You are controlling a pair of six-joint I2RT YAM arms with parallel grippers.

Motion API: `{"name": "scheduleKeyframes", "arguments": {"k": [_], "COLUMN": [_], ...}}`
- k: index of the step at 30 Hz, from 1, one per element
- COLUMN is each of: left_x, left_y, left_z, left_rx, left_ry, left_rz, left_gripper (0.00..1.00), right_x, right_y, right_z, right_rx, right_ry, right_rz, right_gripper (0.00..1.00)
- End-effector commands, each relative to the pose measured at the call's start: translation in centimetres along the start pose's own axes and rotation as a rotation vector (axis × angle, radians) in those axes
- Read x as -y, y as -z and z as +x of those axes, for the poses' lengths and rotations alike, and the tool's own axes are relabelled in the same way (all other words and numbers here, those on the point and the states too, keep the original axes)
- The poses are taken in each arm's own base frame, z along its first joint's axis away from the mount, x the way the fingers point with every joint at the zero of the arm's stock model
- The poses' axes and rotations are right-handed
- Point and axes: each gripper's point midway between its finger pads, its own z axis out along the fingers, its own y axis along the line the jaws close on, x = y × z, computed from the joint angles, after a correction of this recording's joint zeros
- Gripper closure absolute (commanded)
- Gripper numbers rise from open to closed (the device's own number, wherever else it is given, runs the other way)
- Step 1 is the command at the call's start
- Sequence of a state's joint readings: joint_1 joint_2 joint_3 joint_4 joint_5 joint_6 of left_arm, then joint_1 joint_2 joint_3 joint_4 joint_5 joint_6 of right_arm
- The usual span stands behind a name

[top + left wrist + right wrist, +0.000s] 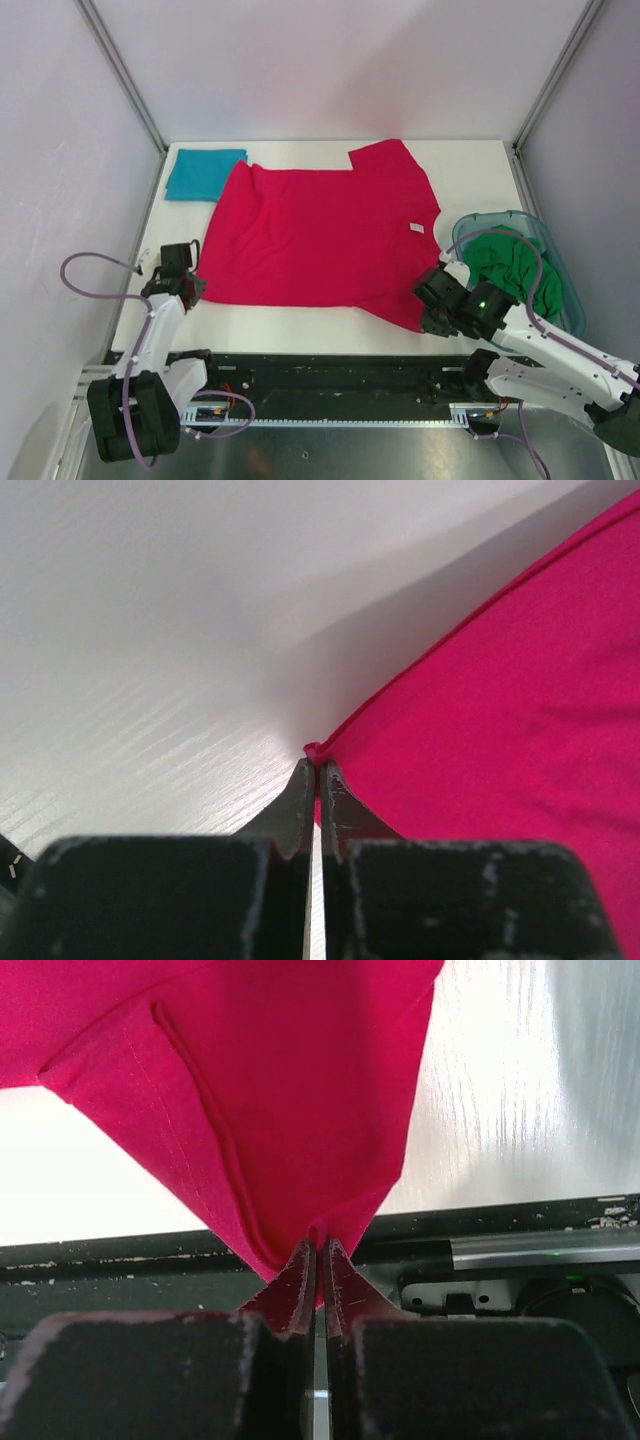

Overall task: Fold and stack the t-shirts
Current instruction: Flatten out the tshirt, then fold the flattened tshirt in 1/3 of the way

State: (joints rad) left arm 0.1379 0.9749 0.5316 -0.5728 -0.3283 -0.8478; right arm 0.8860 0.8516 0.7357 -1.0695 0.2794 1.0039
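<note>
Clamped on the two near corners of the crimson-red t-shirt (pixel 320 235), spread flat on the table (pixel 470 170), left gripper (pixel 317 772) seemingly by just the hem's tip, right gripper (pixel 320 1248) deeper; could lose the left corner if lifted unevenly, spoiling the fold.

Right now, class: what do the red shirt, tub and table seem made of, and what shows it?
Red shirt: soft matte cloth, likely knit; it drapes, hems stitched.
Tub: see-through bluish plastic, smooth rim.
Table: white, faint wood-like grain; perhaps laminate.
</note>
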Motion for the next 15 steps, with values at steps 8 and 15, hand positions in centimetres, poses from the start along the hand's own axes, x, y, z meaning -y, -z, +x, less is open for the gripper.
{"name": "scheduleKeyframes", "arguments": {"k": [8, 15], "left_x": [-2.0, -1.6], "left_y": [1.0, 3.0], "left_z": [3.3, 2.8], "left_rx": [-0.077, -0.04], "left_ry": [0.077, 0.087], "left_rz": [0.006, 0.021], "left_gripper": [1.0, 1.0], "right_x": [1.5, 2.3], "right_y": [0.8, 3.1], "right_z": [-0.9, -1.6], "right_rx": [0.007, 0.017], "right_ry": [-0.076, -0.092], "right_rz": [0.017, 0.008], "right_gripper": [1.0, 1.0]}}
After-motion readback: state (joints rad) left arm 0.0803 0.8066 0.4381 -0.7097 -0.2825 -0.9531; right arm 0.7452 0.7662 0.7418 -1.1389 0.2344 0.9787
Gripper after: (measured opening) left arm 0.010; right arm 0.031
